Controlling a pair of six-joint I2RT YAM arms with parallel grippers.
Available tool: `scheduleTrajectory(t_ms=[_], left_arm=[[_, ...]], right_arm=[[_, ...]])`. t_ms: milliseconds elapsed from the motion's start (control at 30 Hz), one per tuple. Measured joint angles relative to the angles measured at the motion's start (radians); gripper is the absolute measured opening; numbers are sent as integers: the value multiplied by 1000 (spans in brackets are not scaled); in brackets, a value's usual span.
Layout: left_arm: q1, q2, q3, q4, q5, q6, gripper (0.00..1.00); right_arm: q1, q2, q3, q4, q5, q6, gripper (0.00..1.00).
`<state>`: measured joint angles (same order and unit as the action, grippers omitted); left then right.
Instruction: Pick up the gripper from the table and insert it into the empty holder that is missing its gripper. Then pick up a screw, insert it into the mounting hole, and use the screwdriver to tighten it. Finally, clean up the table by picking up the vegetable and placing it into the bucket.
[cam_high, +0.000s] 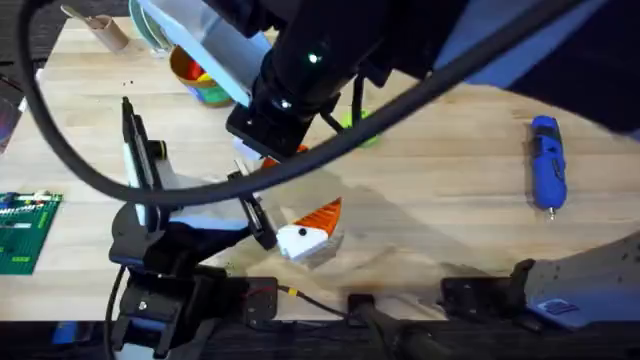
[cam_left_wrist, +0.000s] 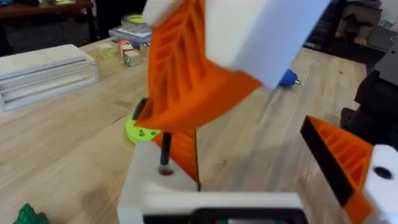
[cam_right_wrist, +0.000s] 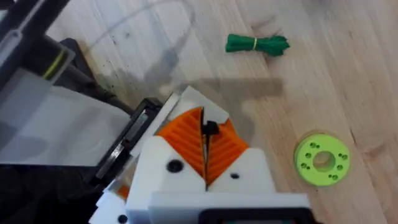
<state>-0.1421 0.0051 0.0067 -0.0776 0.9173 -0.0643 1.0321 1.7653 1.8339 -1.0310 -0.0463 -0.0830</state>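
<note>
My right gripper (cam_right_wrist: 205, 149), white with orange ribbed pads, is shut on a small black screw (cam_right_wrist: 210, 129). In the left wrist view that screw (cam_left_wrist: 165, 146) stands upright with its tip at a hole in the white holder block (cam_left_wrist: 155, 186), which is one finger of my open left gripper (cam_left_wrist: 249, 165). The orange gripper wedge (cam_left_wrist: 185, 152) sits against that block. The blue screwdriver (cam_high: 546, 162) lies at the far right of the table. The green vegetable (cam_right_wrist: 256, 43) lies loose on the wood. The bucket (cam_high: 200, 78) stands at the back left, partly hidden by the right arm.
A lime-green disc with holes (cam_right_wrist: 321, 160) lies near the grippers. A green studded plate (cam_high: 25, 230) sits at the left edge. The right arm (cam_high: 300, 60) crosses over the middle of the table. Small blocks and a white case (cam_left_wrist: 43, 71) stand farther back.
</note>
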Motion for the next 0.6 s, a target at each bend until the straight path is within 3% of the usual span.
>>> scheduleTrajectory(t_ms=[500,533,567,600], left_arm=[[0,0,0,-1,4,-18,993],[0,0,0,-1,4,-19,993],[0,0,0,-1,4,-18,993],[0,0,0,-1,4,-18,993]], right_arm=[[0,56,10,-9,0,0,9],[0,57,10,-9,0,2,40],[0,57,10,-10,0,2,202],[0,59,10,-13,0,1,275]])
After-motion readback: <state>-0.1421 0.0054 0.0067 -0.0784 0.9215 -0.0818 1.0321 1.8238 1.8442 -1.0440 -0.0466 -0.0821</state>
